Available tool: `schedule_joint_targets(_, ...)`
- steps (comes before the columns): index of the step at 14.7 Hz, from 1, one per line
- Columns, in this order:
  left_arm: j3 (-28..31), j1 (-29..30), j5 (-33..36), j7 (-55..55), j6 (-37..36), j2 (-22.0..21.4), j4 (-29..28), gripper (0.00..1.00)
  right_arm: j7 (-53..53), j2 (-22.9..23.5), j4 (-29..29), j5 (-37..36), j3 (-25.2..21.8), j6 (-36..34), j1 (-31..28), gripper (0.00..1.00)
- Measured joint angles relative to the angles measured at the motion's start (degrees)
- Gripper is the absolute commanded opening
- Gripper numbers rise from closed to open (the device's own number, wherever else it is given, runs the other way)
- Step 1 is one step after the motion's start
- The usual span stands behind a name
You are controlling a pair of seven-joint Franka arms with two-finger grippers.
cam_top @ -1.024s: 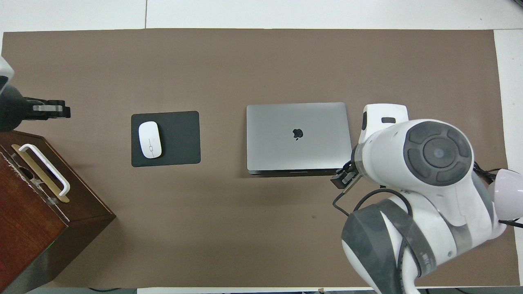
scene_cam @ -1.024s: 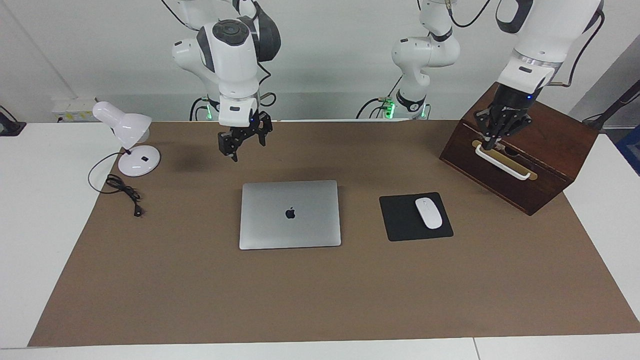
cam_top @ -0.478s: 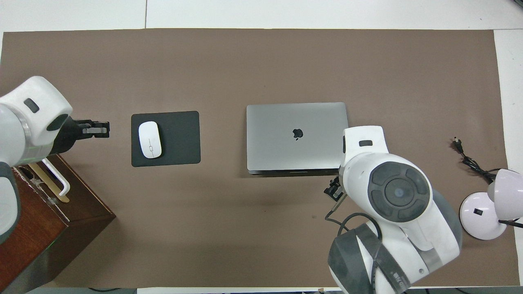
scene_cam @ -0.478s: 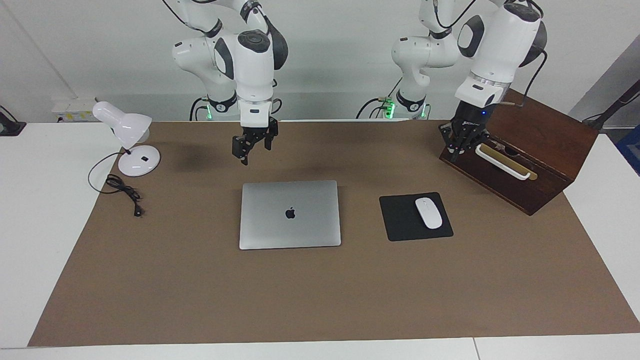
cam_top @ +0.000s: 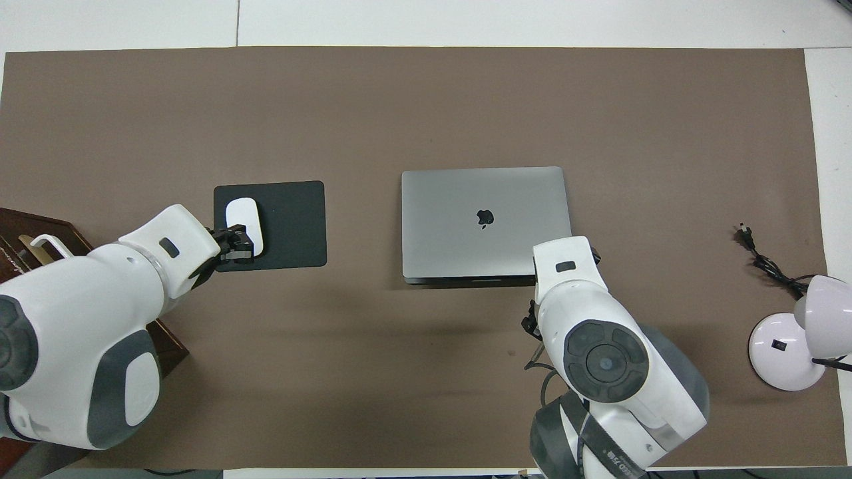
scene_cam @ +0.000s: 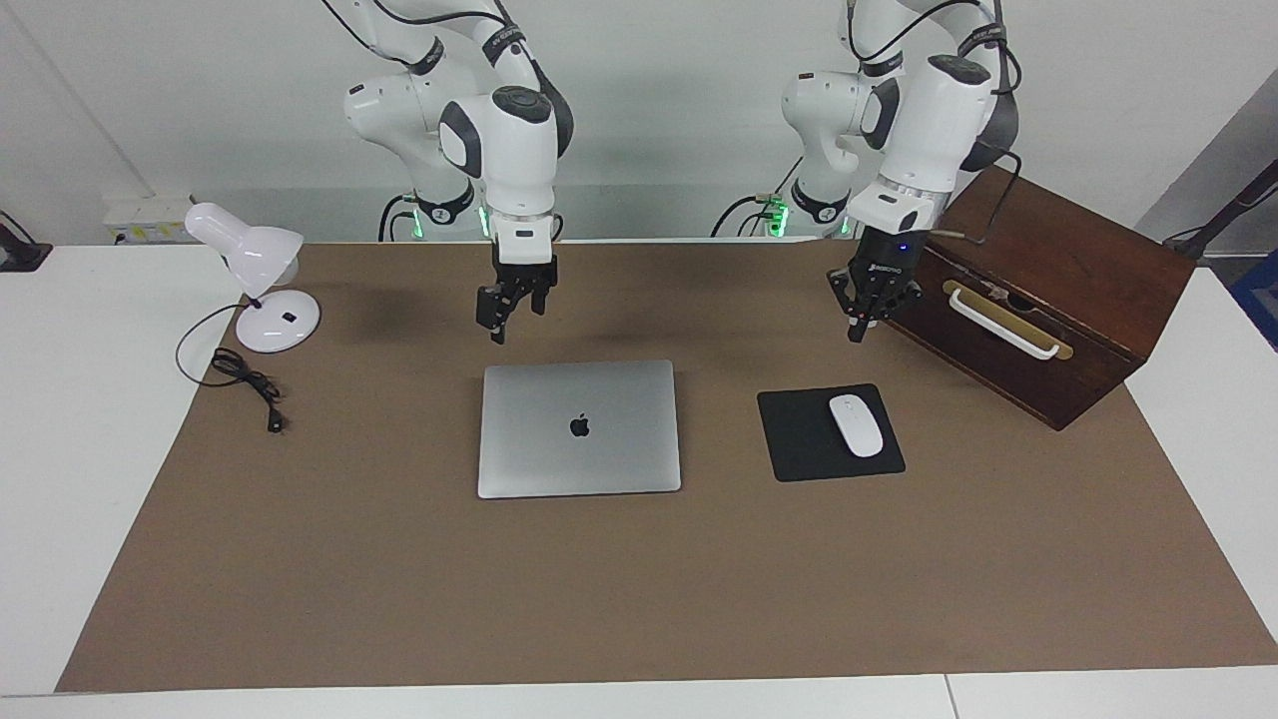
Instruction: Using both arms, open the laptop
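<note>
- The laptop (scene_cam: 579, 428) lies flat and fully closed near the middle of the table (scene_cam: 639, 599), logo side up; in the overhead view its nearer edge shows a dark seam, and no lifting has begun.
- The right gripper (scene_cam: 496, 330) hangs in the air above the table just on the robots' side of the laptop, toward the corner at the right arm's end, clear of the lid. Its fingers are spread.
- The left gripper (scene_cam: 859, 327) hovers above the mouse pad (scene_cam: 799, 439), well apart from the laptop; its fingers are pressed together on nothing.
- The white mouse (scene_cam: 857, 425) sits on the mouse pad, beside the laptop toward the left arm's end.
- A desk lamp (scene_cam: 262, 290) stands near the right arm's end.
- Judgement: nothing is done yet; both arms must reach the laptop, one steadying the base, the other raising the lid.
</note>
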Motion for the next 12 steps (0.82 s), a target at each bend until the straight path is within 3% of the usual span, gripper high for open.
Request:
schedule_joint_targets(6, -0.03, -7.3, -0.01, 0.0, 21.97, 0.28, -13.87, 0.0, 9.33, 2.99, -2.41, -9.75, 0.01, 4.9, 2.51, 1.0)
schedule_joint_targets(9, -0.04, -10.96, -0.01, 0.0, 28.92, 1.98, -16.17, 0.0, 10.82, 4.23, -3.64, -12.55, -0.08, 8.65, 2.47, 1.0)
schedule_joint_targets(12, -0.03, -15.39, -0.01, 0.0, 37.25, 5.77, -18.27, 0.0, 18.51, 6.23, -4.6, -19.91, -0.09, 11.12, 2.47, 1.0)
